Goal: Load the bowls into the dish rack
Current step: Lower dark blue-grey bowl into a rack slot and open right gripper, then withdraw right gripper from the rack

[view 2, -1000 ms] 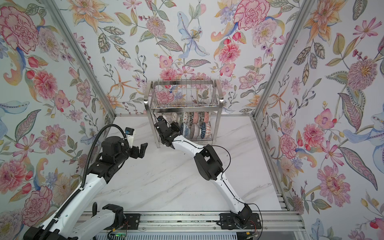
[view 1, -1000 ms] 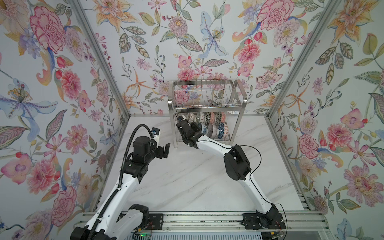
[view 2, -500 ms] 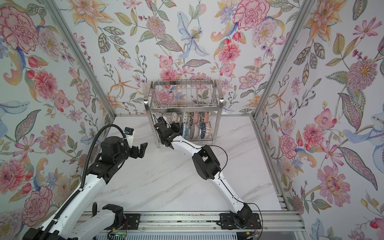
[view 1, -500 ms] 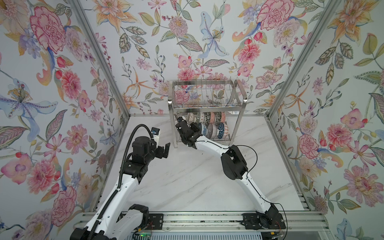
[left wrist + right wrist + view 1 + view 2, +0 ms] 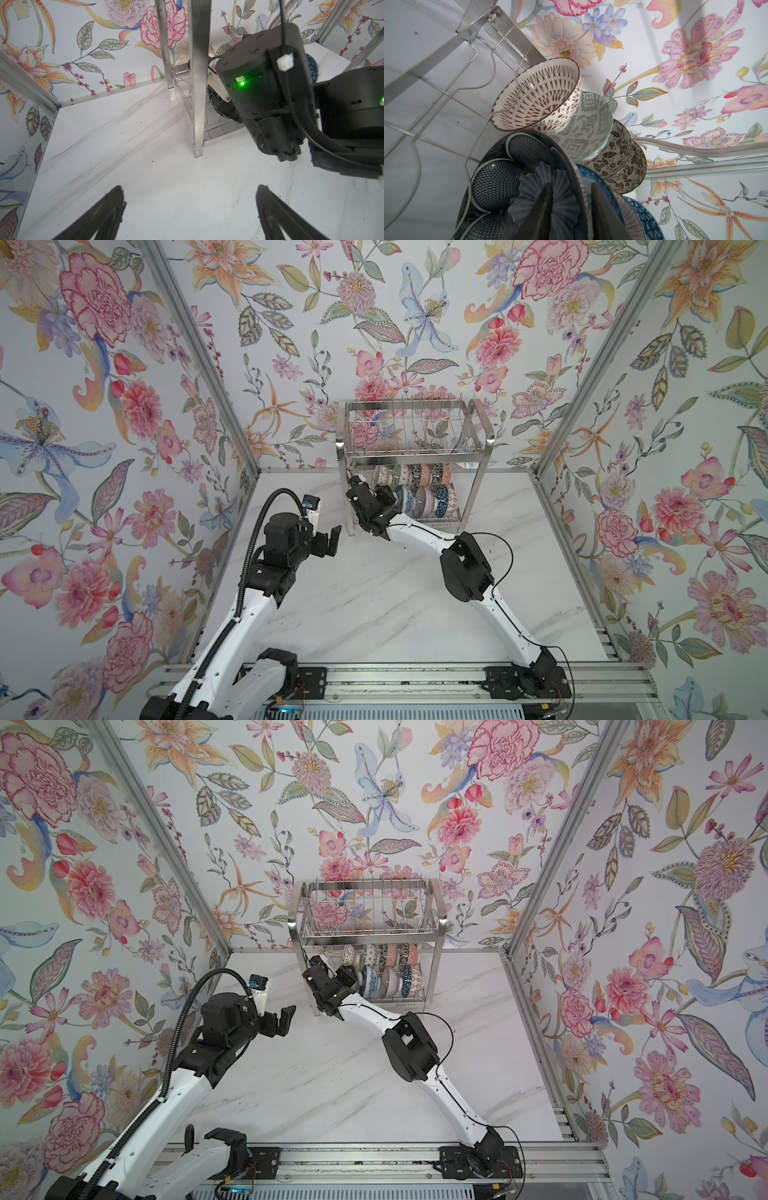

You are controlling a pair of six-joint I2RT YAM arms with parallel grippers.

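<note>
The dish rack (image 5: 411, 455) (image 5: 370, 936) stands at the back of the table, its upper tier bare. Two rows of bowls (image 5: 424, 497) (image 5: 390, 977) stand on edge in its lower tier. My right gripper (image 5: 384, 499) (image 5: 347, 975) (image 5: 571, 185) reaches in at the rows' left end. It is open, its fingers either side of the rim of a dark net-patterned bowl (image 5: 500, 182) with gaps showing. Behind that bowl lean a brown-and-white bowl (image 5: 537, 97), a green bowl (image 5: 589, 126) and leaf-patterned bowls (image 5: 618, 153). My left gripper (image 5: 332, 537) (image 5: 286, 1017) (image 5: 190, 187) hangs open and empty, left of the rack.
The rack's flat steel leg (image 5: 198, 83) stands close in front of my left gripper, with the right arm's black wrist (image 5: 264, 83) just beyond. Floral walls with aluminium posts (image 5: 199, 356) close in three sides. The arms' mounting rail (image 5: 395, 676) runs along the front edge.
My right gripper's jaws have parted from shut, letting go of the dark bowl's rim. The left arm has not moved.
</note>
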